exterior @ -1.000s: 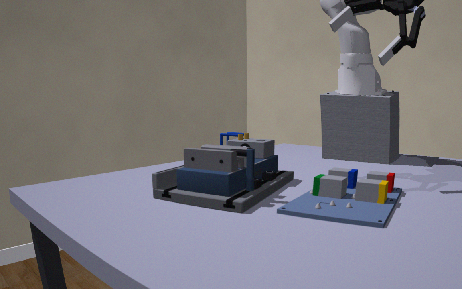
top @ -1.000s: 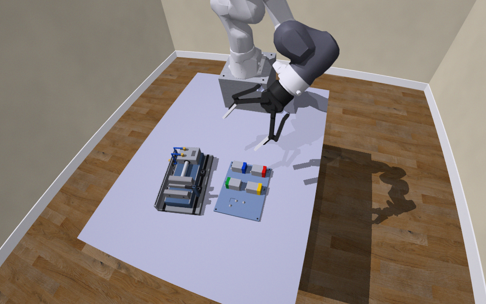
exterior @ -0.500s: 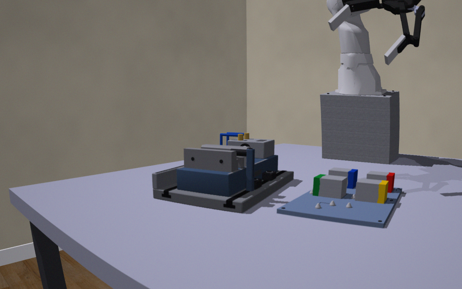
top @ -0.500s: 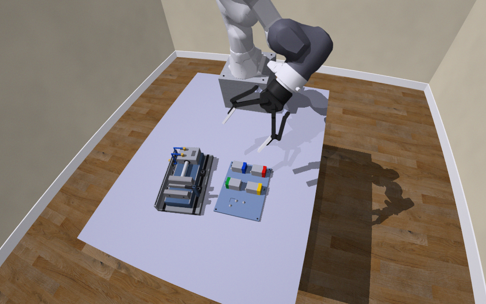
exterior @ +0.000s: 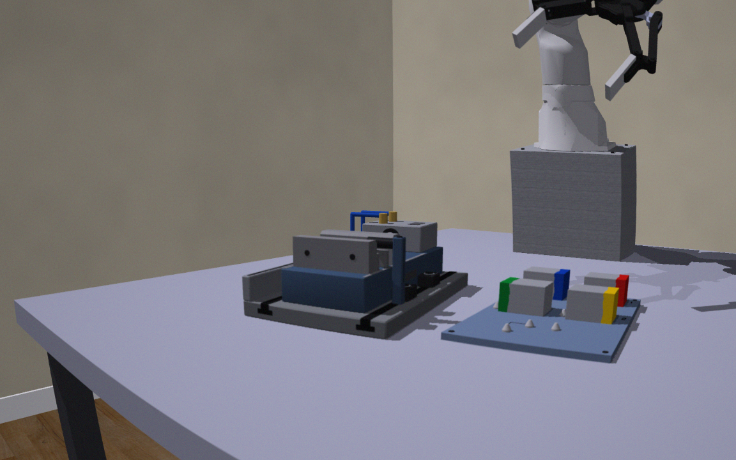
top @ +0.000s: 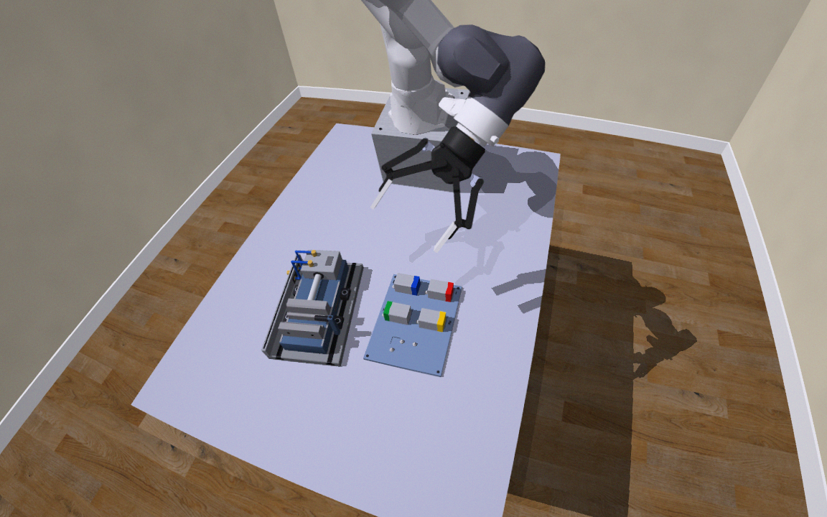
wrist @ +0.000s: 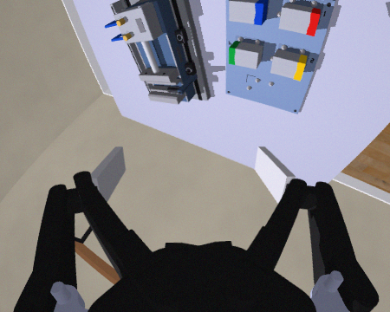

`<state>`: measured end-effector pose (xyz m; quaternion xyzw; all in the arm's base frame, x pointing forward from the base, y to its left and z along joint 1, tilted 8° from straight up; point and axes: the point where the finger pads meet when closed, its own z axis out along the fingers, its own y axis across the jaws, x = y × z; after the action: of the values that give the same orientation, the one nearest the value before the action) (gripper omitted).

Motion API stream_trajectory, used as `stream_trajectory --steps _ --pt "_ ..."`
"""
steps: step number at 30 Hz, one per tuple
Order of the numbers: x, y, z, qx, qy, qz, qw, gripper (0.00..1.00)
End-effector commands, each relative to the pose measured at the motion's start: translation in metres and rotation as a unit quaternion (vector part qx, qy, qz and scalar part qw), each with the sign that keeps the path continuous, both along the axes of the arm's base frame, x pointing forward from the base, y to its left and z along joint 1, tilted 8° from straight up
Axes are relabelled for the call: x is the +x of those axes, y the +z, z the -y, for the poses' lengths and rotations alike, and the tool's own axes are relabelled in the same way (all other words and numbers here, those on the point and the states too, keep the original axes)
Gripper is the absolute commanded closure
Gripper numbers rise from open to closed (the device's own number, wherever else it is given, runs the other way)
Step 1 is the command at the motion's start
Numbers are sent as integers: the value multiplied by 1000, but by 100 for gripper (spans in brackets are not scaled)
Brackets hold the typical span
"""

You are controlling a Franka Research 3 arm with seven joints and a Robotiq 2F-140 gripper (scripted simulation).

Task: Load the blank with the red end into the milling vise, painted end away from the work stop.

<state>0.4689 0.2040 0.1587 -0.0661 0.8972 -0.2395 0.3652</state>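
Note:
The grey blank with the red end lies flat on the blue infeed plate, at its far right corner; it also shows in the side view and the wrist view. The milling vise stands left of the plate, its hosed end block at the far end and its other end block at the near end. The gap between the jaws holds nothing. My gripper is open wide and empty, high above the table between the robot base and the plate; it also shows in the wrist view.
Three other blanks lie on the plate: blue end, green end, yellow end. Three small pins stand on the plate's near half. The grey robot pedestal stands at the table's far edge.

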Motion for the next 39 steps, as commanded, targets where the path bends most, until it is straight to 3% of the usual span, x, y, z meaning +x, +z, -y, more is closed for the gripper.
stream_trajectory --steps 1,9,10,14,26,27,31,39 --pt "3 4 -3 -18 57 -72 996 0" --pt "3 4 -3 -18 57 -72 996 0" --pt "3 4 1 -6 34 0 999 0" --pt "-3 2 -6 -25 111 -46 992 0" --pt "-3 2 -6 -25 111 -46 992 0" --pt "-1 4 -1 -21 97 18 995 0" --pt "-7 -1 -8 -40 171 -32 984 0" --pt "-7 -1 -8 -40 171 -32 984 0"
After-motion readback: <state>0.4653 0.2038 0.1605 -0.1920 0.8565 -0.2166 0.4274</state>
